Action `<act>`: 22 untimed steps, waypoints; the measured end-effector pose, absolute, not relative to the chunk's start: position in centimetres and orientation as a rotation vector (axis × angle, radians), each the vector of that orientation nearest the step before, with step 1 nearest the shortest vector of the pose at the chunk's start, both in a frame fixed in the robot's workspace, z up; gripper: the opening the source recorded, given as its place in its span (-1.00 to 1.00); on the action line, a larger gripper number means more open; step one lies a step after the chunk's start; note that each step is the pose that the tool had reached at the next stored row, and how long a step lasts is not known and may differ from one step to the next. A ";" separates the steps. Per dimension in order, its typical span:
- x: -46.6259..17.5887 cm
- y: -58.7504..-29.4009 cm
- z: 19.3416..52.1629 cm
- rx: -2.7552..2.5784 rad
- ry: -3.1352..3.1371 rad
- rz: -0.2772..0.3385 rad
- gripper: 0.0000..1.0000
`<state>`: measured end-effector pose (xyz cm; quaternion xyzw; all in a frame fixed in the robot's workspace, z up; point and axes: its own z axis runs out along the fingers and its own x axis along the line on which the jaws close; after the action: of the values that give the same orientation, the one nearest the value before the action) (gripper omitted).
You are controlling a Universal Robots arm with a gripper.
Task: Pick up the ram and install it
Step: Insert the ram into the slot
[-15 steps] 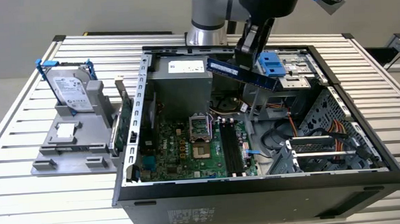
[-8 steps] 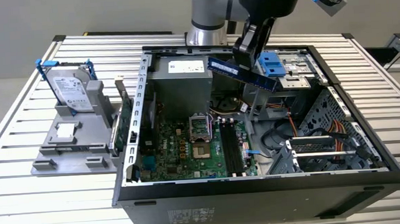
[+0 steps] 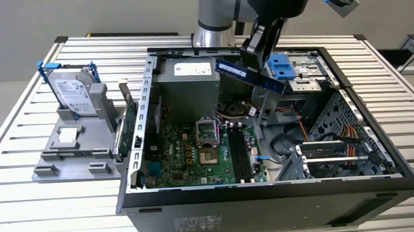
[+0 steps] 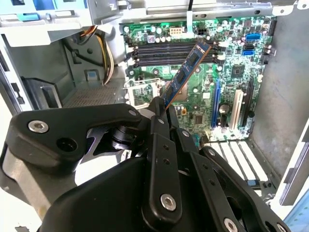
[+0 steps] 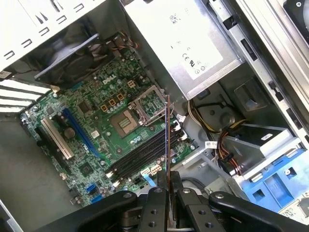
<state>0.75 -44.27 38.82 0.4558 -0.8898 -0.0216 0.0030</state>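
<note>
I'm in the carry step. The gripper (image 3: 252,59) is clenched on the ram (image 3: 251,75), which hangs tilted in the air over the open computer case (image 3: 268,190). The memory slots (image 3: 241,152) on the motherboard (image 3: 188,154) lie well below the fingers and are not yet touched. I judge that seating calls for levelling the stick and lining its free edge up along one slot.

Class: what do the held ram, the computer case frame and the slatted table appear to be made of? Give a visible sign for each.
The ram: circuit board, likely fibreglass laminate; thin matt blue strip with dark chips. The case frame: sheet metal, probably steel; bare grey, punched holes. The table: seemingly aluminium; pale, ribbed slats.
</note>
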 end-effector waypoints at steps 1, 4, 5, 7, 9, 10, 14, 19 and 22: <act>0.8 -44.3 38.8 1.425 -2.792 -0.068 -1.00; 0.8 -44.3 38.8 1.413 -2.799 -0.068 -1.00; 0.8 -44.3 38.8 1.409 -2.801 -0.068 -1.00; 0.8 -44.3 38.8 1.394 -2.808 -0.068 -1.00; 0.8 -44.3 38.8 1.375 -2.818 -0.068 -1.00; 0.8 -44.3 38.8 1.367 -2.822 -0.068 -1.00; 0.8 -44.3 38.8 1.334 -2.838 -0.068 -1.00; 0.8 -44.3 38.8 1.292 -2.858 -0.068 -1.00; 0.8 -44.3 38.8 1.267 -2.870 -0.068 -1.00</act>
<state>0.76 -44.26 38.82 0.4037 -0.9146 -0.0217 0.0017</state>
